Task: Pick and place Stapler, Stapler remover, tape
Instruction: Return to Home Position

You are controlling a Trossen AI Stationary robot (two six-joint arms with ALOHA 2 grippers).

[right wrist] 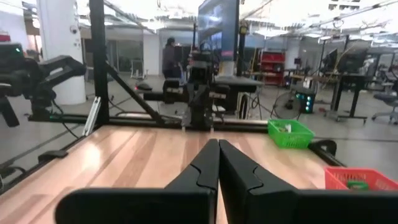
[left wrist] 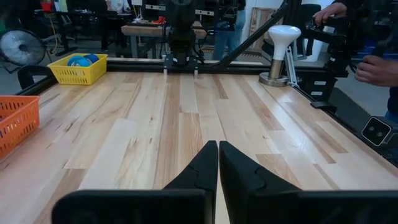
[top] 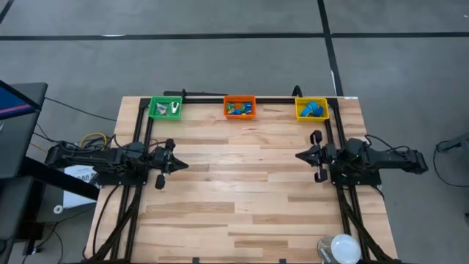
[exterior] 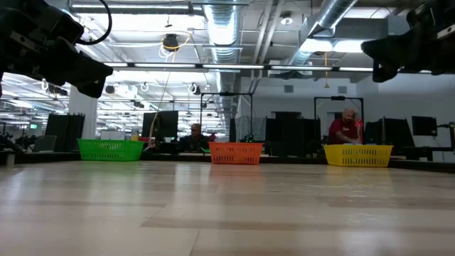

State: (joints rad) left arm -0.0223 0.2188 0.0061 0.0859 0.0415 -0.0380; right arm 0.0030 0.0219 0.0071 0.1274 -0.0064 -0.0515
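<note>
Tape [left wrist: 81,60] fills the yellow bin [left wrist: 74,75] — lamp [left wrist: 283,38] well apart.

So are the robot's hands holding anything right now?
No, nothing is held. The left gripper and the right gripper are both shut with nothing between them, one at each side of the table.

Looking down, we see a grey floor [top: 220,18] crossed by dark lines [top: 183,35] around the pale wooden tabletop [top: 242,183]. Level with the tabletop, we see an open hall with silver ceiling ducts [exterior: 224,28], long strip lights [exterior: 178,65], dark monitors [exterior: 160,124] on desks and a person in a red top [exterior: 346,128]. From the wrist views we make out a white column [right wrist: 61,50], a large raised screen [right wrist: 217,25], a red cabinet [right wrist: 272,65] and a floor fan [left wrist: 20,46].
</note>
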